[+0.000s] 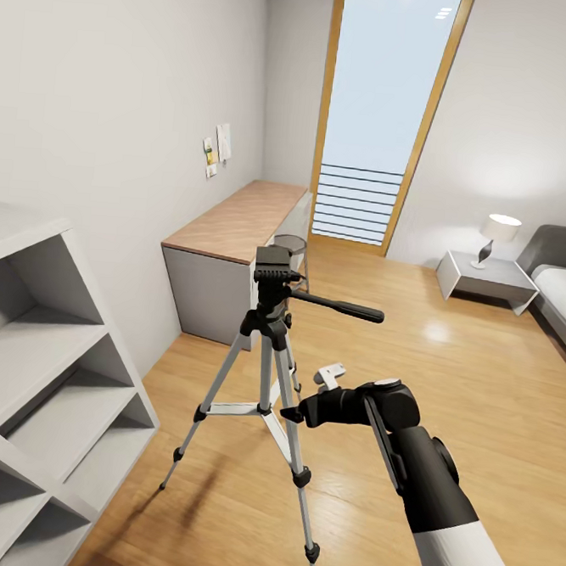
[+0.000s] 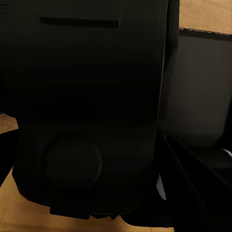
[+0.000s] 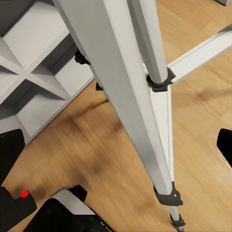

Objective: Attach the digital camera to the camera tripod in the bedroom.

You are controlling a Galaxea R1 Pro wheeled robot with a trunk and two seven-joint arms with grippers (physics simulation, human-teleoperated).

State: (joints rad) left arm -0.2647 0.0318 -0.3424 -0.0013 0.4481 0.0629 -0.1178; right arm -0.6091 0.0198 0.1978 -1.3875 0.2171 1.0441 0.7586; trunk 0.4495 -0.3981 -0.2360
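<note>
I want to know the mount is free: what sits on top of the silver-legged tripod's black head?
Nothing sits on the silver-legged tripod's black head: its top plate looks bare, with only the long black pan handle sticking out sideways. The plate's mounting screw is too small to make out.

- Location type: a bedroom in a home, rendered in simulation.
- Floor (image 1: 445, 389): light wood planks across the room.
- Walls (image 1: 117, 117): plain grey, with a few small notes (image 1: 217, 148) pinned above the desk.
- Desk (image 1: 237, 220): wood top on a grey body, set against the wall.
- Window (image 1: 383, 112): tall, wood-framed, reaching to the floor, with horizontal rails across its lower part.
- Bed (image 1: 563, 292): grey headboard and light mattress at the room's edge.
- Bedside table (image 1: 486, 278): low and grey, beside the bed, carrying a lit lamp (image 1: 496, 235).
- Cube shelf (image 1: 37, 383): grey open compartments, near the camera.
</note>
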